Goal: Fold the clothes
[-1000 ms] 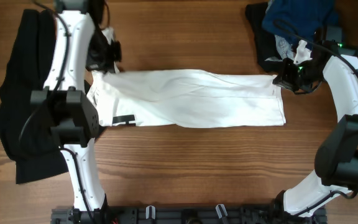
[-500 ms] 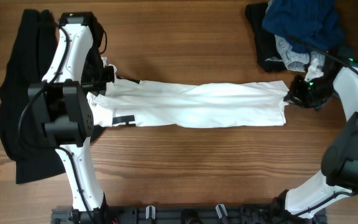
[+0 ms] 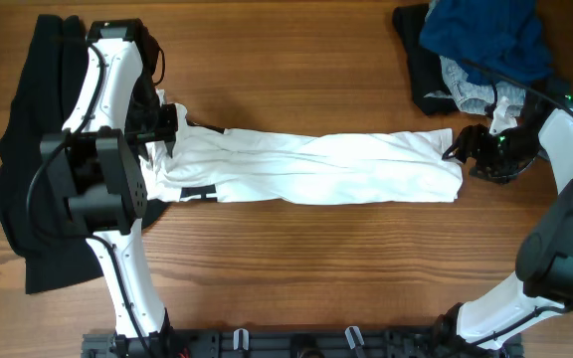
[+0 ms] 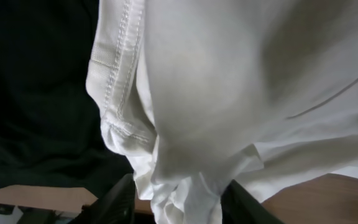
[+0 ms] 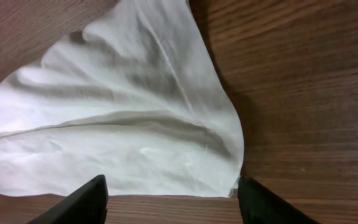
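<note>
The white T-shirt [image 3: 306, 167] lies as a long folded strip across the table, its black print [image 3: 197, 192] showing at the lower left. My left gripper [image 3: 167, 124] stands at the shirt's left end; in the left wrist view it [image 4: 179, 205] is open, with bunched white fabric [image 4: 185, 124] still lying between the parted fingers [image 4: 120, 202]. My right gripper [image 3: 466, 149] is at the shirt's right end; in the right wrist view it [image 5: 173, 202] is open, with the shirt's corner [image 5: 185, 149] just ahead of it and bare wood between the fingers [image 5: 260, 205].
A large black garment [image 3: 28, 149] lies along the left edge, partly under the left arm. A pile of blue, grey and dark clothes [image 3: 476, 45] sits at the back right corner, close behind the right gripper. Bare wood table [image 3: 306, 268] stretches in front of the shirt.
Both grippers carried the shirt's far edge toward the front, then opened and let go of its ends. The strip is now narrower.
</note>
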Tool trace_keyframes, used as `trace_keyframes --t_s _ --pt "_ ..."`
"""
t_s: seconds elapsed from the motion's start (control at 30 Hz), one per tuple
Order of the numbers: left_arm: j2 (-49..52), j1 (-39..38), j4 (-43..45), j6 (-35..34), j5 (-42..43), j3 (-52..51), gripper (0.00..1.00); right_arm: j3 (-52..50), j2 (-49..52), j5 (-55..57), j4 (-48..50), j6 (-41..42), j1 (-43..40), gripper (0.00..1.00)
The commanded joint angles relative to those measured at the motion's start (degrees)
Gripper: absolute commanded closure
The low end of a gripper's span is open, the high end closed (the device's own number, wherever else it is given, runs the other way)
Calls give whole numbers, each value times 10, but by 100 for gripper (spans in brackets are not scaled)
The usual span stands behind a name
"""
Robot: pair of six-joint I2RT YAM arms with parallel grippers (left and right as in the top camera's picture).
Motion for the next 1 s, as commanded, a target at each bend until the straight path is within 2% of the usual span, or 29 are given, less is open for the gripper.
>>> trace_keyframes --t_s 0.0,0.13,0.23,0.33,0.37,0.4,0.47,0.6,0.97 --pt "-10 3 3 0 -13 0 56 -5 -15 -5 7 -12 0 30" --pt "-25 3 0 0 -12 49 57 -5 -15 0 17 -12 0 28" --pt "-62 2 2 0 -11 97 57 -5 -15 -1 19 -27 0 22" --pt "-121 3 34 0 12 126 51 -5 -15 -1 24 -27 0 17" --pt "-142 3 50 0 24 126 42 -5 -15 0 28 -27 0 16" --pt "-157 3 63 0 38 126 24 -6 -15 5 30 -27 0 15" --pt "-180 3 82 0 67 126 1 -6 -12 16 31 -27 0 14" --pt "-187 3 95 0 108 124 0 -6 12 44 44 -24 19 11" --pt "-185 3 104 0 93 117 0 -6 52 176 59 23 88 11"
